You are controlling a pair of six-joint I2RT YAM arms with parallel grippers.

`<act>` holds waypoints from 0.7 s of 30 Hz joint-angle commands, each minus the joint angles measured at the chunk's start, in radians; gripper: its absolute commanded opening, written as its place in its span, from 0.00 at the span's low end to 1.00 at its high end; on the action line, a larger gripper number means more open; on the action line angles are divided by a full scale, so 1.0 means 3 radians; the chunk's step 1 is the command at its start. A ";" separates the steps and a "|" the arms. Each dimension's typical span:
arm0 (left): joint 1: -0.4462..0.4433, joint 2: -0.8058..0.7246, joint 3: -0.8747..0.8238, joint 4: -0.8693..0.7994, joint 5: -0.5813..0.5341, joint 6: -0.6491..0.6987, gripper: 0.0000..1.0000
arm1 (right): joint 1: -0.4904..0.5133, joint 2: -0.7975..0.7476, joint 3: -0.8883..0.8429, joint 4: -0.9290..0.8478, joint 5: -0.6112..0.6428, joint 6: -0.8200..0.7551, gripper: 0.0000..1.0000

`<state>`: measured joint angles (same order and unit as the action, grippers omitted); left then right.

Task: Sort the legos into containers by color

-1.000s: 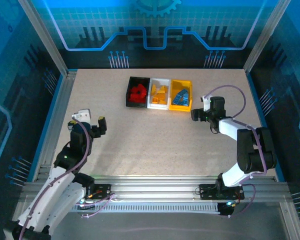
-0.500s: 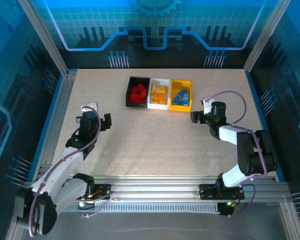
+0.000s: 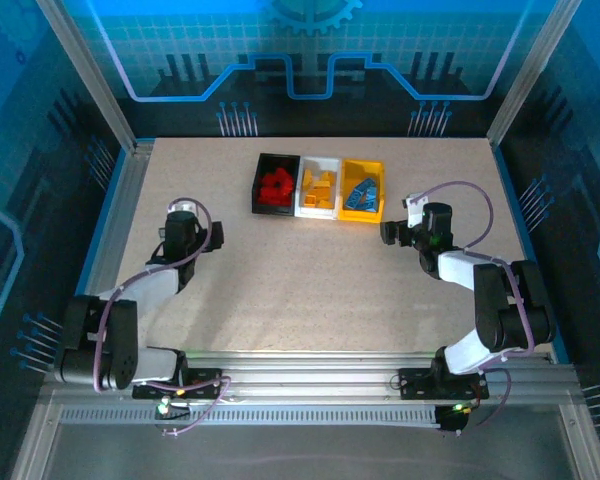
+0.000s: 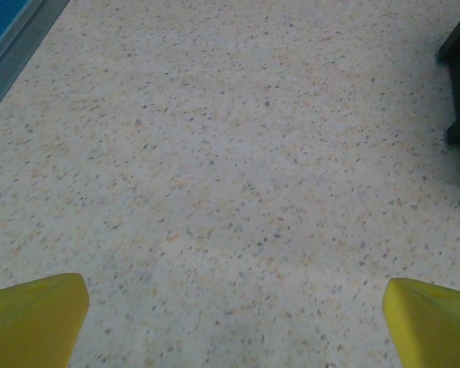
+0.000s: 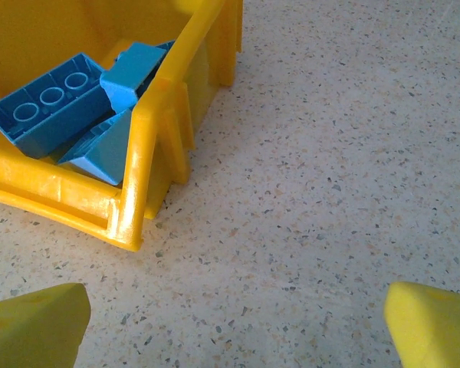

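legos [image 3: 275, 185] in three adjoining containers [image 3: 317, 213]

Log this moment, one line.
left gripper open, empty; right gripper open, empty; red legos: black bin; yellow legos: white bin; blue legos: yellow bin

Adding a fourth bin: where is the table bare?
Free: the table between the left gripper and the right gripper, nearer than the black bin, white bin and yellow bin; also left of the black bin. Crowded: those three stand side by side, and the right gripper sits beside the yellow bin.
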<state>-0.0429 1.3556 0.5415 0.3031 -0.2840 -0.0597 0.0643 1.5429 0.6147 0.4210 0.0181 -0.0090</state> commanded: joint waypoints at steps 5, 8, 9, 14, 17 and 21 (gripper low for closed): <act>0.0102 0.0140 -0.0236 0.0876 0.0474 0.0194 0.99 | -0.0040 -0.0076 -0.0008 0.0121 -0.0055 -0.0047 1.00; 0.0154 0.0122 -0.0364 0.1185 0.0796 0.0249 0.99 | -0.0040 -0.0076 -0.0008 0.0116 -0.0055 -0.0045 1.00; 0.0166 0.0117 -0.0407 0.1291 0.0836 0.0256 0.99 | -0.0040 -0.0076 -0.0009 0.0117 -0.0056 -0.0049 1.00; 0.0235 0.0493 -0.0685 0.2158 0.0730 0.0076 0.99 | -0.0038 -0.0067 0.0001 0.0101 -0.0056 -0.0044 1.00; 0.0213 0.0599 -0.0626 0.2134 0.0547 0.0022 0.99 | -0.0040 -0.0070 0.0000 0.0101 -0.0050 -0.0052 1.00; 0.0141 0.0654 -0.0621 0.2242 0.0321 0.0079 0.99 | -0.0038 -0.0054 0.0033 0.0063 -0.0057 -0.0047 1.00</act>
<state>0.0078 1.5513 0.3504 0.8757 -0.1345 -0.0269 0.0643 1.5429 0.6147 0.4206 0.0151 -0.0090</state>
